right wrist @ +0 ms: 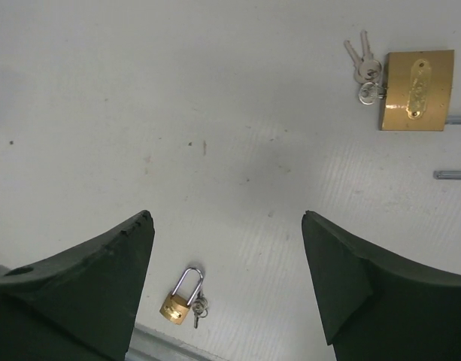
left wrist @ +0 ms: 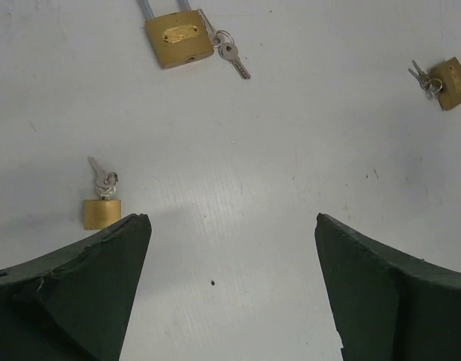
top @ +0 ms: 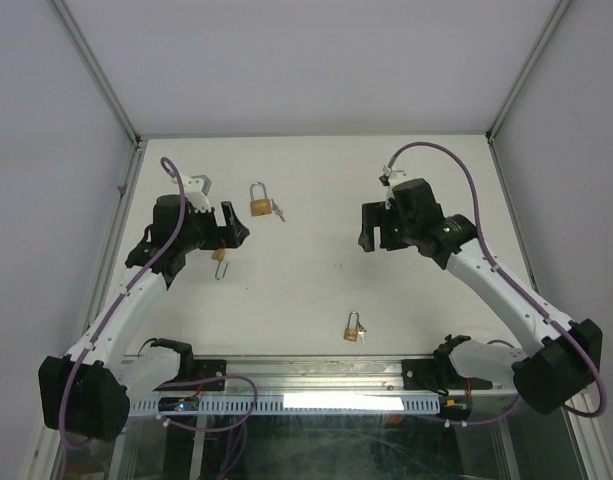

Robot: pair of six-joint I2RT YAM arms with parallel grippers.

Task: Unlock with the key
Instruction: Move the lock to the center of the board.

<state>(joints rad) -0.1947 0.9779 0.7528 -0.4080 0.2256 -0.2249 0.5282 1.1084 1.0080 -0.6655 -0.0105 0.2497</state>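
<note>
- Brass, the near padlock (top: 354, 326) lies lower centre of the overhead frame, well apart from both arms, with the near keys (top: 361, 337) bunched against it. A pinch there could catch the whole bunch rather than one blade.
- Left of centre, the left gripper (top: 236, 225) hangs with jaws spread wide, holding nothing. The middle padlock (top: 220, 256) sits just beside it, so a careless descent could knock it away.
- Right of centre, the right gripper (top: 366, 228) is likewise spread and empty.
- Upper centre, the far padlock (top: 258, 203) lies with the far keys (top: 278, 211) alongside. Unbraced, it would likely spin under a turning twist.
- Which lock is meant cannot be told.
</note>
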